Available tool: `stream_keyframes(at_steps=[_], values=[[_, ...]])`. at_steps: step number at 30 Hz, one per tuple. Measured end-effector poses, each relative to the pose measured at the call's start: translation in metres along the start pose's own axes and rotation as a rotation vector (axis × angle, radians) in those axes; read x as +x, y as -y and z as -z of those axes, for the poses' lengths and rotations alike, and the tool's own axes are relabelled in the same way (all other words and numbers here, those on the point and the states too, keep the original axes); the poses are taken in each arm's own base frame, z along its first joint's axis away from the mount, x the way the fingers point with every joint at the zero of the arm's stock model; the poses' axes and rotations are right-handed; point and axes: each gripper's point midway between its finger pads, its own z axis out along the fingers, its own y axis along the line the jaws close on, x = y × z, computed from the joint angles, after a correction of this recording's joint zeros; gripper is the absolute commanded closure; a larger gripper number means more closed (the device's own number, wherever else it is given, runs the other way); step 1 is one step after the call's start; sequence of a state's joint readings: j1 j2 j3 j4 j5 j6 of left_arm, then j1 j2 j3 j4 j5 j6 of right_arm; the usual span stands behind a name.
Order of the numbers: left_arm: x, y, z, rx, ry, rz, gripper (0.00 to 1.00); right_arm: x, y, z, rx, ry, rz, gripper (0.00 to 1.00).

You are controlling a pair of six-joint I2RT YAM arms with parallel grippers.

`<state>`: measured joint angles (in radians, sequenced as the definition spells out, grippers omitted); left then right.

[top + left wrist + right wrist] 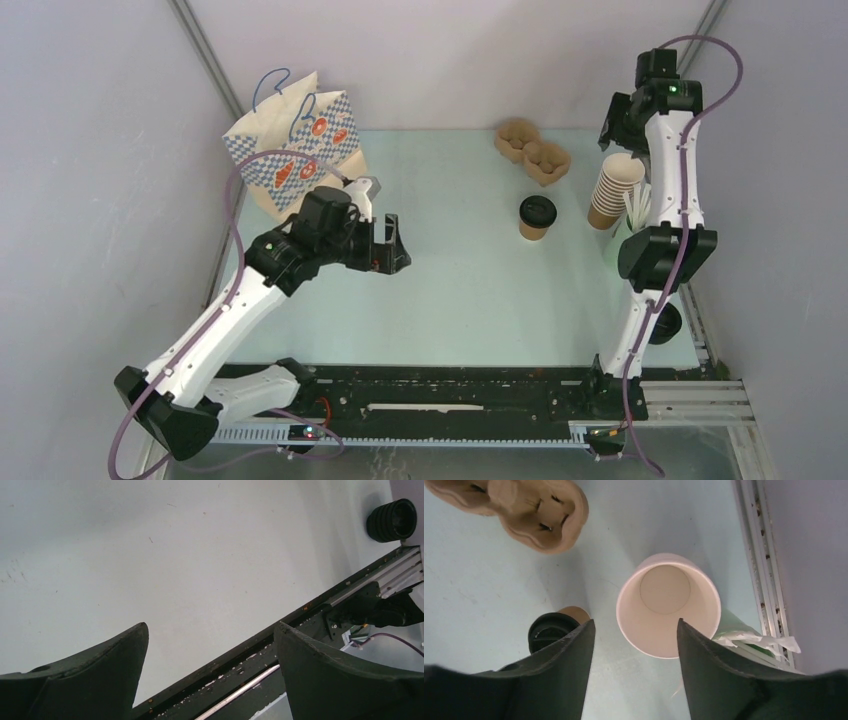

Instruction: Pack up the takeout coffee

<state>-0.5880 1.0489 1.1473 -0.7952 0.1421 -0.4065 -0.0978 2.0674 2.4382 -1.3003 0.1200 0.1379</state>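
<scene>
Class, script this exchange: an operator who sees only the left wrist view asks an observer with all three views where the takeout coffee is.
Operator: No cup shows in my view. Is one out there?
Observer: Yes, one lidded cup stands upright, off to the right of your left gripper.
Operator: Is there anything to pack it into?
Observer: A cup carrier lies just beyond the cup, apart from it, and its wells look empty.
</scene>
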Motion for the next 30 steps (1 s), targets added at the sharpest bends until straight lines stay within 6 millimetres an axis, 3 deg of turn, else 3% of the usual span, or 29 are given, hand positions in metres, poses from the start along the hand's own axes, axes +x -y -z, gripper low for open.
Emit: stream_keyframes(at_steps=[3, 9, 15, 21, 30], values=[[0.001, 0.000, -0.004, -0.004, -0.015, -0.029, 0.00, 0.010, 0.003, -0.009, 0.012, -0.041, 0.007, 0.49], [0.002, 0.001, -0.005, -0.001, -0.023, -0.056, 0.00, 0.023, 0.000, -0.020, 0.010, -0.094, 0.015, 0.52], [-0.002, 0.003, -0.004, -0.001, -0.020, -0.060, 0.00, 0.027, -0.004, -0.027, 0.013, -0.108, 0.030, 0.66], [-0.009, 0.007, 0.000, 0.007, -0.003, -0.063, 0.00, 0.033, -0.015, -0.036, 0.017, -0.126, 0.062, 0.69], [-0.009, 0.007, 0.000, 0.006, -0.004, -0.063, 0.00, 0.035, -0.015, -0.042, 0.032, -0.134, 0.078, 0.85]])
